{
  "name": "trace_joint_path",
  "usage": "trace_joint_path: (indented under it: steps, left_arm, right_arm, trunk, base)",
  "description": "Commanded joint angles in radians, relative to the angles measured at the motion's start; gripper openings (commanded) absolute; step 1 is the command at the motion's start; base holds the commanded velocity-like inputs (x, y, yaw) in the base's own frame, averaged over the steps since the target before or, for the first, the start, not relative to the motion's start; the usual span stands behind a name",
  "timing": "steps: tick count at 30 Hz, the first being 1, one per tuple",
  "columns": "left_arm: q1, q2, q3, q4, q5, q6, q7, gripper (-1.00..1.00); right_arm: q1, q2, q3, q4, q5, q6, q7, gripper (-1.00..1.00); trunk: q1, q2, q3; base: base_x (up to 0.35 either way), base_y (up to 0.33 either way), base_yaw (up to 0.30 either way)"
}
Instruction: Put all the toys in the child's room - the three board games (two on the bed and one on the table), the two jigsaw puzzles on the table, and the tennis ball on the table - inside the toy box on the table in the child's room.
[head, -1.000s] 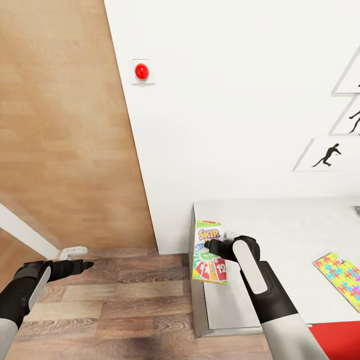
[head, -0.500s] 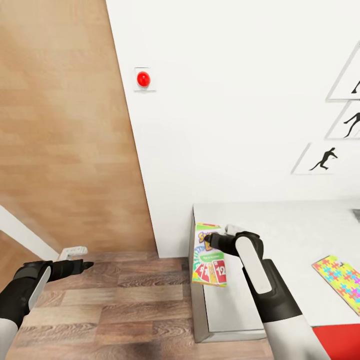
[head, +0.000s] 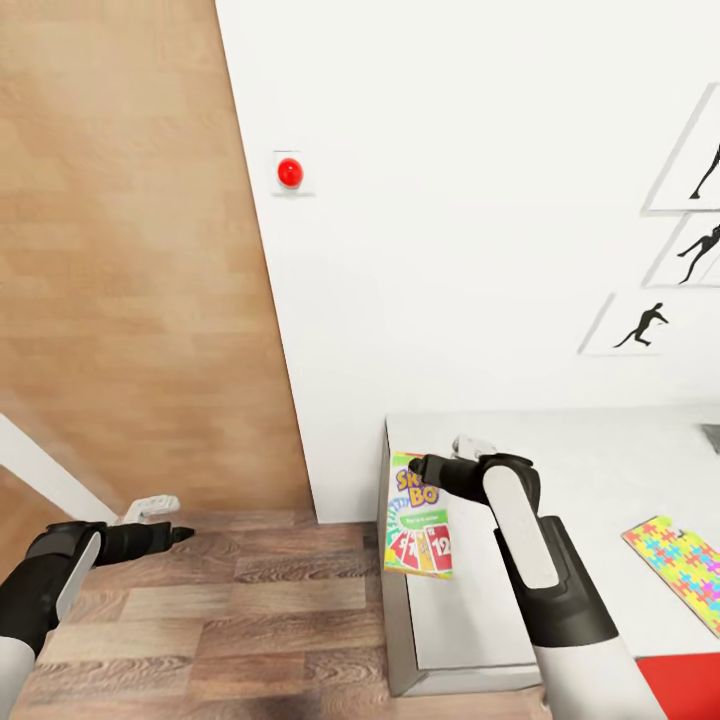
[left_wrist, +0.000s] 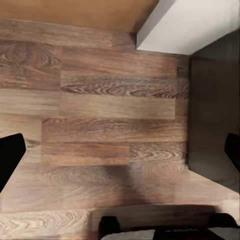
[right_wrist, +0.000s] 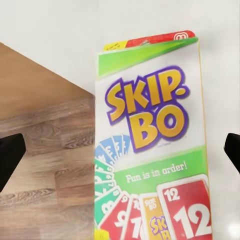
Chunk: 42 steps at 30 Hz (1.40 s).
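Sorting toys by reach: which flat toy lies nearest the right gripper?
The Skip-Bo board game, overhanging the table's end under the right gripper; the jigsaw puzzle lies farther along.

board game (head: 418, 516): green Skip-Bo box, flat, overhanging table (head: 600, 460) left edge | jigsaw puzzle (head: 680, 556): multicoloured board, flat, table's right

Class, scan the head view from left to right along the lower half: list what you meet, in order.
left gripper → board game overhanging the table's end → right gripper → bare table top → jigsaw puzzle
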Motion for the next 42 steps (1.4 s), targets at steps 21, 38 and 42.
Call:
trace_joint_path:
  steps: [21, 38, 42]
  left_arm:
    - [-0.002, -0.044, 0.010, -0.007, 0.014, 0.105, -0.229, 1.00]
    - [-0.002, -0.095, 0.010, -0.007, 0.011, 0.099, -0.228, 1.00]
    - [-0.002, -0.096, 0.009, -0.007, 0.011, 0.099, -0.228, 1.00]
  right_arm:
    - [0.056, -0.011, -0.025, -0.029, -0.190, 0.012, -0.009, 1.00]
    - [0.056, -0.017, -0.092, -0.027, -0.194, 0.013, -0.008, 1.00]
    - [0.056, -0.017, -0.092, -0.026, -0.194, 0.013, -0.007, 1.00]
  trunk:
    - [0.001, -0.002, 0.033]
    - [0.001, -0.002, 0.061]
    - [0.001, -0.002, 0.068]
  base:
    - [0.000, 0.000, 0.000]
    - [0.000, 0.000, 0.000]
    - [0.000, 0.000, 0.000]
